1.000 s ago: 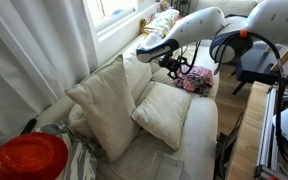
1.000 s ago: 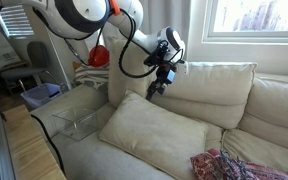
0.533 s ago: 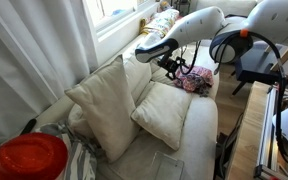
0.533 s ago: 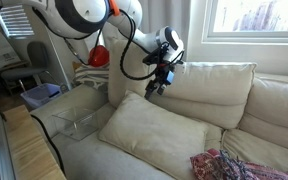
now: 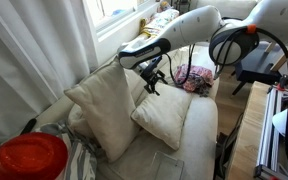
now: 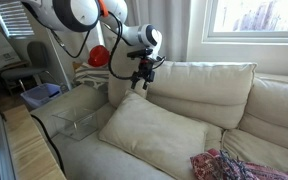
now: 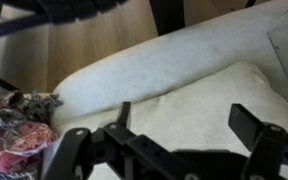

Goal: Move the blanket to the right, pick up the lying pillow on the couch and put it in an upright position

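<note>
The couch (image 6: 274,105) and lying pillow (image 6: 149,125) are matt cream cloth, the blanket (image 6: 229,166) rumpled patterned fabric, the arm (image 5: 189,25) glossy white plastic.

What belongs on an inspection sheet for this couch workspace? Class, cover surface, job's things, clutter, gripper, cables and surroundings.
Surface: cream couch, cushioned seat and back.
Job's things: lying pillow flat on the seat; blanket bunched at one end.
Clutter: upright pillow; clear container; red object.
Gripper: gripper open and empty, above the lying pillow's edge.
Cables: black cable looped along the arm.
Surroundings: window; curtain.
</note>
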{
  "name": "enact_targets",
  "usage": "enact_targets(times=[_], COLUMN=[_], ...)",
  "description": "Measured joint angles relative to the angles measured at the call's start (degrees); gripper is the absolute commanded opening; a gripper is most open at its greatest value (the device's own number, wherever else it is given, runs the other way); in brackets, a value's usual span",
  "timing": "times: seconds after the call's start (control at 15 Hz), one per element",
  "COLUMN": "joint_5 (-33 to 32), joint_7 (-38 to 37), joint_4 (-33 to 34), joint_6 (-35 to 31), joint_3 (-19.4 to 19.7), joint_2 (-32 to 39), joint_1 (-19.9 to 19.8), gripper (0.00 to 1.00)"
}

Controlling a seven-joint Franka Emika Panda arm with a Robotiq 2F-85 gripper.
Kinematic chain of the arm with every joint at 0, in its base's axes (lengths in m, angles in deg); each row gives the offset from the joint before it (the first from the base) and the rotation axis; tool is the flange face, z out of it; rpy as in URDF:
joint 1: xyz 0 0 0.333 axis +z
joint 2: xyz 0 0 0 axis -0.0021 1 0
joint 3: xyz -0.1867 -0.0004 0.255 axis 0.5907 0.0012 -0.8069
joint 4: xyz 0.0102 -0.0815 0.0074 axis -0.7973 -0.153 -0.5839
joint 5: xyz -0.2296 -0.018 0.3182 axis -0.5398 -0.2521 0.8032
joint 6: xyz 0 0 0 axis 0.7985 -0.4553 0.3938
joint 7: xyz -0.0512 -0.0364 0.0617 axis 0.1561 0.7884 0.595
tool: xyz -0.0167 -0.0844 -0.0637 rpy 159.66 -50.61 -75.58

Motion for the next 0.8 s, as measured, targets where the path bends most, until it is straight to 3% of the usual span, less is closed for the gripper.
enact_targets(times=[0.53,0.8], joint_5=[0.0,0.5], joint_7=[1.8,4.2], joint_4=[-1.4,-3.5], joint_6=[-3.9,-15.0], joint_3=[-0.7,-2.4], joint_2=[-0.3,-0.3], joint_1=[0.8,0.4], gripper=[1.00,1.00])
